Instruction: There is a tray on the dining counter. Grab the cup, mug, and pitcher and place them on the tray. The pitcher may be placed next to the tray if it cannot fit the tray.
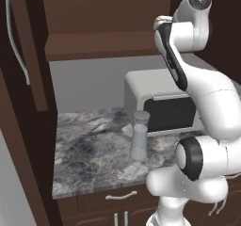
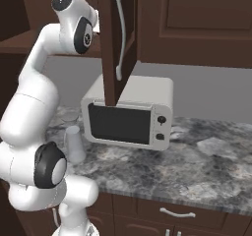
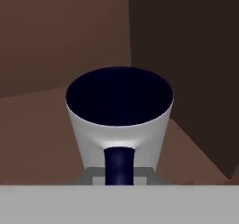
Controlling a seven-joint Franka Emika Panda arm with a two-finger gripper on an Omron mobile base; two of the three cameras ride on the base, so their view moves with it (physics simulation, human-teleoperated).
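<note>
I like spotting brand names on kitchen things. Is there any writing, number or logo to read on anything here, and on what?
None can be read.
The microwave has two round knobs beside its dark door, with no legible markings.
The pitcher is plain glass, unlabelled.
The mug in the hand view shows a bare grey wall and dark inside, no print.
The cabinet doors and the marbled counter carry no signs.

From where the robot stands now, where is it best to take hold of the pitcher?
Probably around the narrow neck just under the lid of the pitcher, coming from the front edge of the counter. It stands upright with the microwave close behind.
</note>
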